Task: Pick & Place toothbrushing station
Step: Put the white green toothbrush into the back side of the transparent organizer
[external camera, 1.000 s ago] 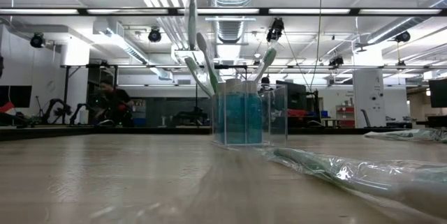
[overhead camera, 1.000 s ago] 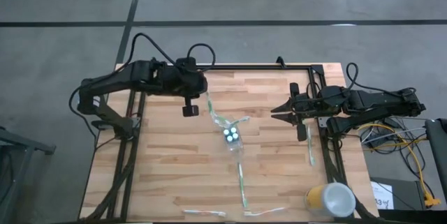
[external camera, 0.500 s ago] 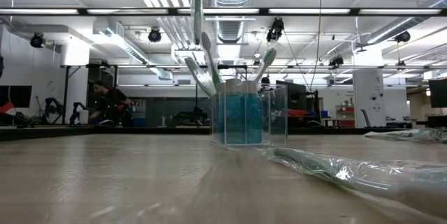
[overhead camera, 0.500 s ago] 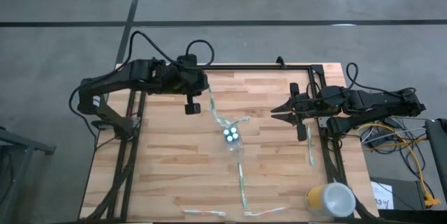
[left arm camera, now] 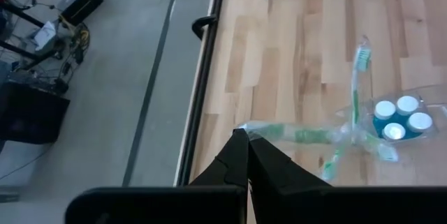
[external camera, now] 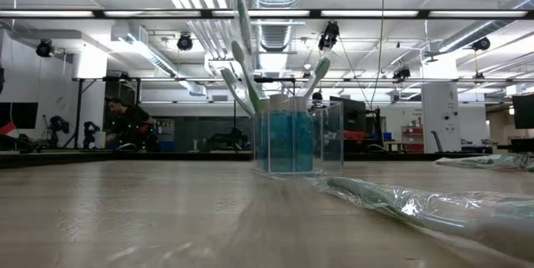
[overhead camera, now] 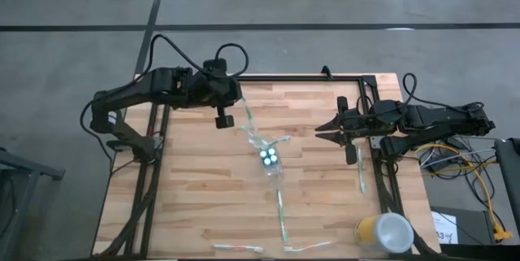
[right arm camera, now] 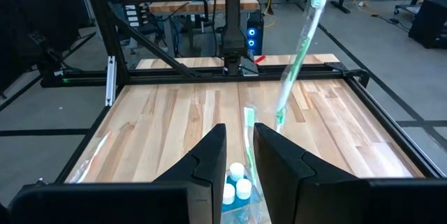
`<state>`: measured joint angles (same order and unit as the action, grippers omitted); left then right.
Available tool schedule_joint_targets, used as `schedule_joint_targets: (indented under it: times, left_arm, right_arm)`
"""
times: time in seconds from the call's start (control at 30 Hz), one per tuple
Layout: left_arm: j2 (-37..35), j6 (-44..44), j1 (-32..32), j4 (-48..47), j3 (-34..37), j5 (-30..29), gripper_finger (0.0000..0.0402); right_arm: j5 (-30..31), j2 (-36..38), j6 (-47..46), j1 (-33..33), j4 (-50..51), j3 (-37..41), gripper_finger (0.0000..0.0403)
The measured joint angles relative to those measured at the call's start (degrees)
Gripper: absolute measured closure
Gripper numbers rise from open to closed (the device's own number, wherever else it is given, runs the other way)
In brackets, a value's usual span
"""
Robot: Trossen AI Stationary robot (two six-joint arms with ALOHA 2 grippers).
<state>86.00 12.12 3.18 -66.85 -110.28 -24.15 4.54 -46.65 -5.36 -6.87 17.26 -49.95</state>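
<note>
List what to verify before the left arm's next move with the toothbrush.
1. Left gripper grips the wrapped toothbrush: ok, shut on its end.
2. Clear cup upright: ok.
3. Held brush's far end inside the cup: cannot tell.
4. Right gripper out of the way: ok, open, near the table's right edge.
5. All brushes collected: not ok, loose toothbrushes lie on the table.
</note>
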Motion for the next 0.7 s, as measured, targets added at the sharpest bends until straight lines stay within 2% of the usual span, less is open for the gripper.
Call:
schedule_joint_targets:
  times: [0.27, 0.4, 0.7]
  left_arm:
    - [0.4, -0.6, 0.0, 0.0, 0.0, 3.3, 0.0401]
    - [1.9, -0.8, 0.0, 0.4, 0.5, 7.8, 0.0401]
    - [7.6, 0.3, 0.0, 0.4, 0.9, 8.1, 0.0401]
  right_arm:
    - [0.0, 0.0, 0.0, 0.0, 0.0, 0.1, 0.0335]
    - [0.0, 0.0, 0.0, 0.0, 0.0, 0.4, 0.0335]
    - [0.0, 0.0, -0.2, 0.0, 0.0, 0.6, 0.0335]
